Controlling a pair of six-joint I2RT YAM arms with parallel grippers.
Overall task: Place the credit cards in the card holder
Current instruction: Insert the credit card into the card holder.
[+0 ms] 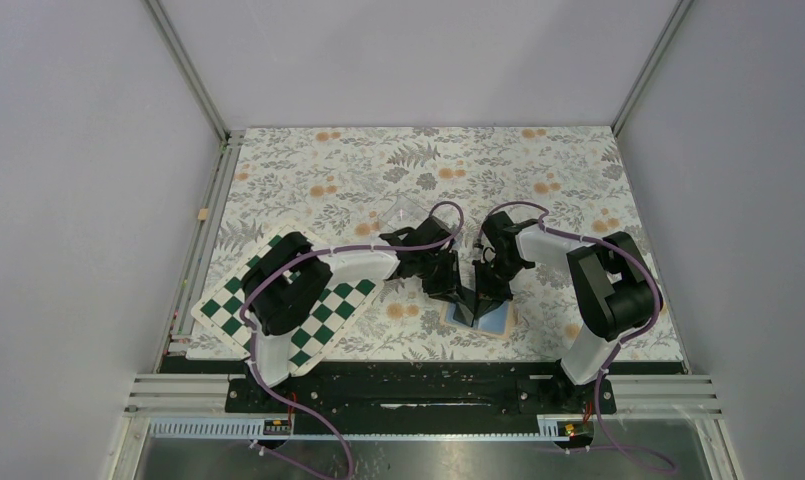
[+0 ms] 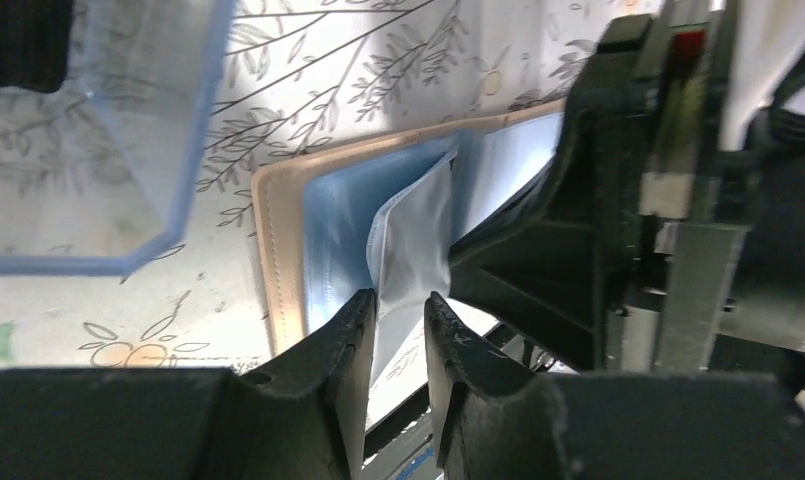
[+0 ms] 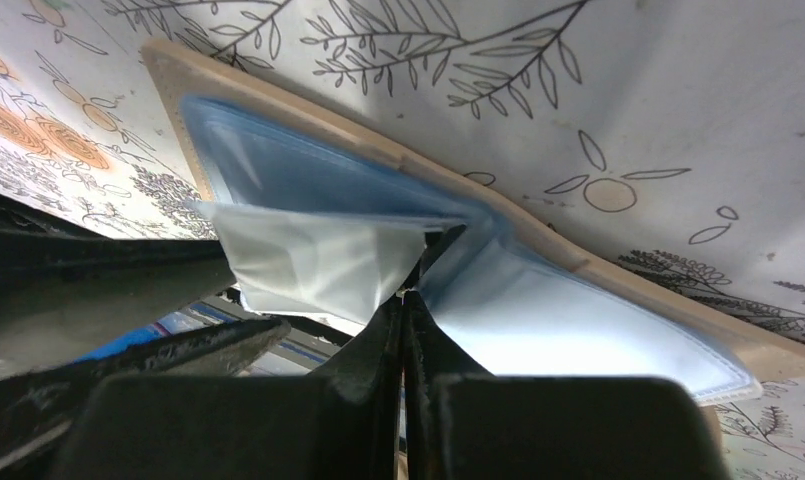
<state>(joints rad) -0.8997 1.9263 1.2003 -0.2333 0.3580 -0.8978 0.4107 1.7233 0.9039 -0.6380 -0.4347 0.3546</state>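
Note:
The card holder (image 1: 498, 318) lies open on the floral table, tan rim up, light blue lining showing. It also shows in the left wrist view (image 2: 278, 260) and the right wrist view (image 3: 578, 320). A pale clear sleeve (image 3: 308, 255) stands up from its middle. My left gripper (image 2: 400, 312) is a little open, with the sleeve's edge (image 2: 413, 250) between its fingertips. My right gripper (image 3: 406, 300) is shut, its tips at the fold beside the sleeve. I cannot tell what is pinched in it. No credit card shows clearly. Both grippers meet over the holder in the top view.
A clear plastic box (image 1: 403, 215) stands just behind the left gripper; its wall (image 2: 128, 150) is close on the left, with a dark shape (image 2: 23, 40) behind it. A green-and-white chequered board (image 1: 323, 310) lies under the left arm. The table's front rail is near.

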